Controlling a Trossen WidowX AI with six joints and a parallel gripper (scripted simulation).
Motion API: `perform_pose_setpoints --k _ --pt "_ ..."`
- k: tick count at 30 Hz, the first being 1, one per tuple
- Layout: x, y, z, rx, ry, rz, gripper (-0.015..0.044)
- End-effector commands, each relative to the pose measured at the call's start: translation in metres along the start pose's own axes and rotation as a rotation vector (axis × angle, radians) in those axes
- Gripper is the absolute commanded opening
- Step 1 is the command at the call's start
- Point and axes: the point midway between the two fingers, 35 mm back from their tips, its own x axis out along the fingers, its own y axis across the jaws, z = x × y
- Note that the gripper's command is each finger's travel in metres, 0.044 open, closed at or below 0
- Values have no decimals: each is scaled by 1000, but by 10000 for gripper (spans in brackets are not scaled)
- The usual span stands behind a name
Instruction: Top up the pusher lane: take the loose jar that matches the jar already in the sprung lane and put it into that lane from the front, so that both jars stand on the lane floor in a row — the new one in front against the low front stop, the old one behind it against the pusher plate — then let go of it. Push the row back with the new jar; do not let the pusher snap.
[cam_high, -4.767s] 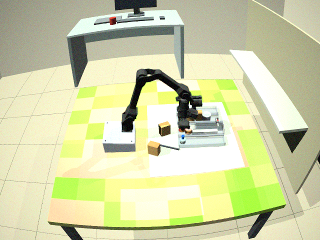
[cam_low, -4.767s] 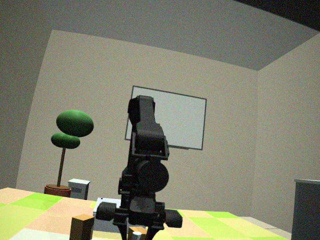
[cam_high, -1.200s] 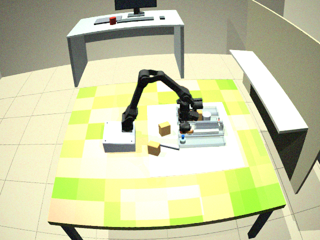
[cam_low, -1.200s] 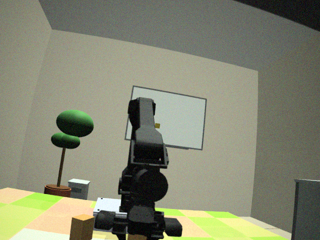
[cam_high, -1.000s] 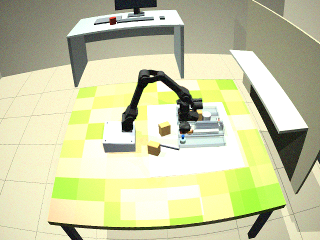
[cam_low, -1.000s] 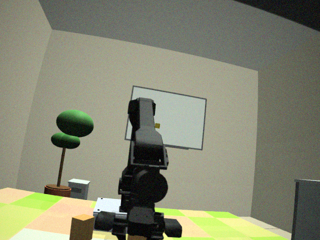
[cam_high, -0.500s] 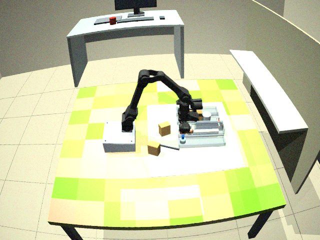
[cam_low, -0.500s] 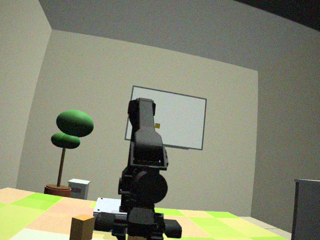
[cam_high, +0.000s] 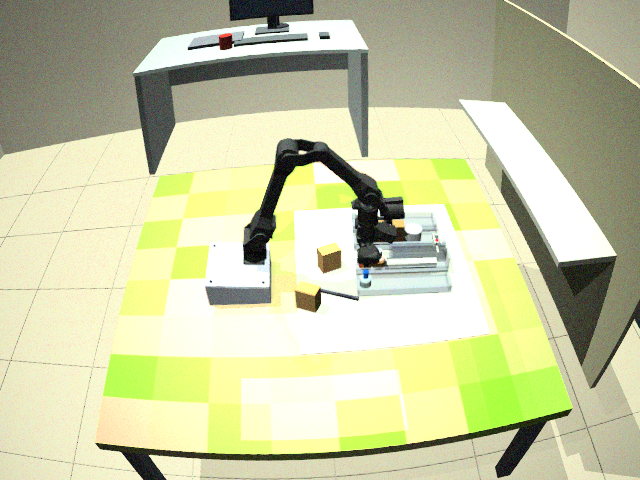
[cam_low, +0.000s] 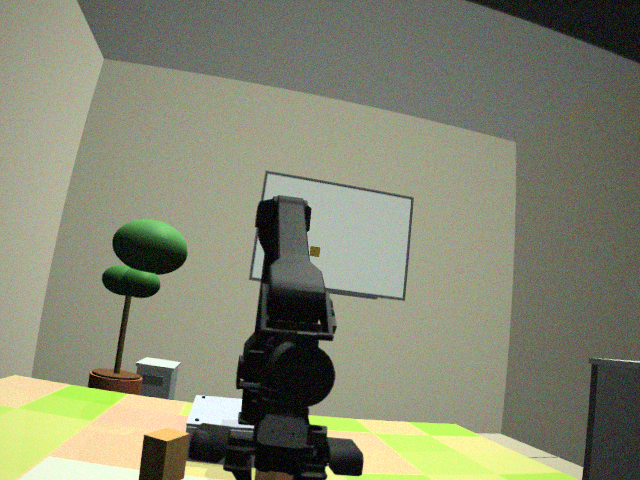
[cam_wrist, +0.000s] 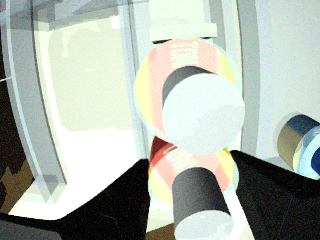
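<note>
My gripper (cam_high: 370, 256) (cam_wrist: 189, 163) is shut on the near jar (cam_wrist: 200, 192), which has a pink and yellow body, a dark neck and a pale cap. It is upright at the front of the sprung lane (cam_wrist: 251, 95). The matching lane jar (cam_wrist: 203, 112) stands directly behind it; the two look touching or almost touching in the wrist view. Behind that jar is the white pusher plate (cam_wrist: 183, 33). The low front stop is hidden, and whether the held jar's base rests on the lane floor cannot be told. In the exterior view the arm hides the jars.
A blue-capped jar (cam_high: 365, 281) (cam_wrist: 299, 137) stands in the neighbouring lane, beside one finger. Two brown blocks (cam_high: 329, 258) (cam_high: 308, 297) stand left of the rack, near a dark bar (cam_high: 338, 294). A white cylinder (cam_high: 413, 230) and an orange-brown block (cam_high: 398, 229) are in the far lane.
</note>
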Motion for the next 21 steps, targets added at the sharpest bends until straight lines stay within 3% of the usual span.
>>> perform_pose_setpoints --k 1,21 --pt "0 0 1 -4 -8 2 0" --pt "0 0 -2 -4 -7 2 0"
